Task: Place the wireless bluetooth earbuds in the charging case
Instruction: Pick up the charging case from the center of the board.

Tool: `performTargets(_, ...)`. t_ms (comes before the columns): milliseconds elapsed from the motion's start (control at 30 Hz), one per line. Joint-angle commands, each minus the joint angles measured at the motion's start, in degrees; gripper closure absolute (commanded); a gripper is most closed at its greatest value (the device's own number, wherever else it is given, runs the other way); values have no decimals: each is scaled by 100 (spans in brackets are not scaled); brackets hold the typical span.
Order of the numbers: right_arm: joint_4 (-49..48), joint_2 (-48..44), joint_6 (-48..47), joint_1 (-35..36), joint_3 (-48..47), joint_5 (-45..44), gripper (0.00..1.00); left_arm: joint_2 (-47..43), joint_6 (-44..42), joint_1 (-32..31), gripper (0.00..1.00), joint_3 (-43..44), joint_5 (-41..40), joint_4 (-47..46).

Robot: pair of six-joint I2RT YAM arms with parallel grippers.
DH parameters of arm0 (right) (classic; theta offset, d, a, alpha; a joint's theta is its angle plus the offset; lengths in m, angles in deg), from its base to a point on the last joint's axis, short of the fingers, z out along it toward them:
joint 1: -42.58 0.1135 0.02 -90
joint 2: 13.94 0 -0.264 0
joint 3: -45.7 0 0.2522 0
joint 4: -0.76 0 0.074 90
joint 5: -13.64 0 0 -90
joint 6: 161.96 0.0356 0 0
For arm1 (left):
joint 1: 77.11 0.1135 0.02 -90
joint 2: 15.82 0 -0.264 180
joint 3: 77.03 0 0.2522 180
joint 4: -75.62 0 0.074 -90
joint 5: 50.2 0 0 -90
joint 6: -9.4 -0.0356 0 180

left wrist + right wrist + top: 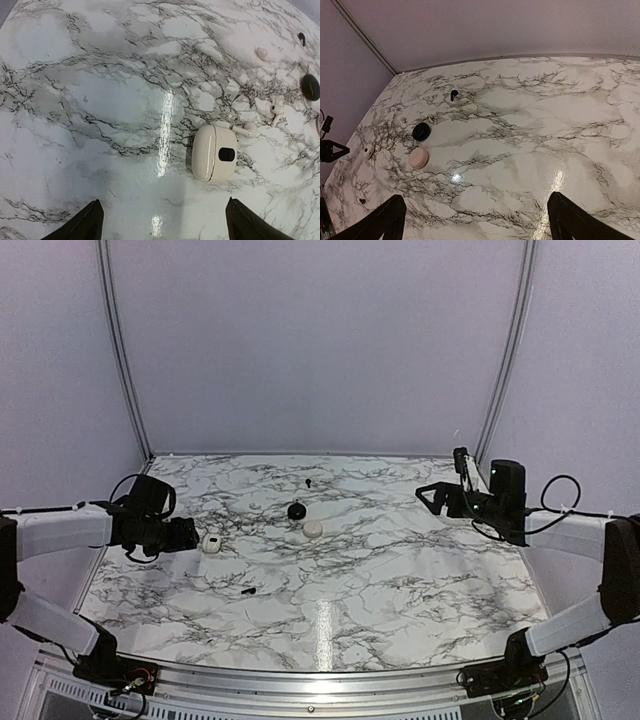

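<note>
The table (400,570) has a glossy white marble-pattern top with dark grey veins. Plain pale lilac walls (320,340) close it in on three sides, with thin metal rails (120,350) at the back corners. A bright streak of light (325,625) reflects on the top near the front metal rim (300,680).

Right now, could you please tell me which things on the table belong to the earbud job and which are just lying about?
For the job: black earbud; second black earbud; cream charging case.
Lying about: black round puck; white squarish case with a dark spot; pale earbud beside it.
</note>
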Motion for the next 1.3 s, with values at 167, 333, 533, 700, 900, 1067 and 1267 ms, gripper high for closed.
performTargets(167, -145, 256, 105, -38, -317, 418, 2, 1162, -299, -637, 25, 851, -393, 439)
performTargets(333, -186, 344, 121, -31, -341, 488, 1, 1641, -403, -752, 31, 1194, -430, 502)
performTargets(533, -282, 456, 181, -34, -316, 559, 1, 2063, -432, -962, 38, 1457, -678, 583)
performTargets(700, -305, 502, 194, -32, -332, 600, 1, 2375, -376, -1037, 43, 1561, -847, 622)
performTargets(900, -233, 580, 138, -36, -377, 664, 1, 2644, -481, -1100, 46, 1756, -1142, 788)
performTargets(1067, -307, 610, 248, -36, -281, 765, 1, 2698, -495, -1102, 48, 1811, -1152, 786)
performTargets(1267, -216, 615, 201, -37, -332, 812, 1, 2842, -608, -1103, 45, 1912, -1130, 722)
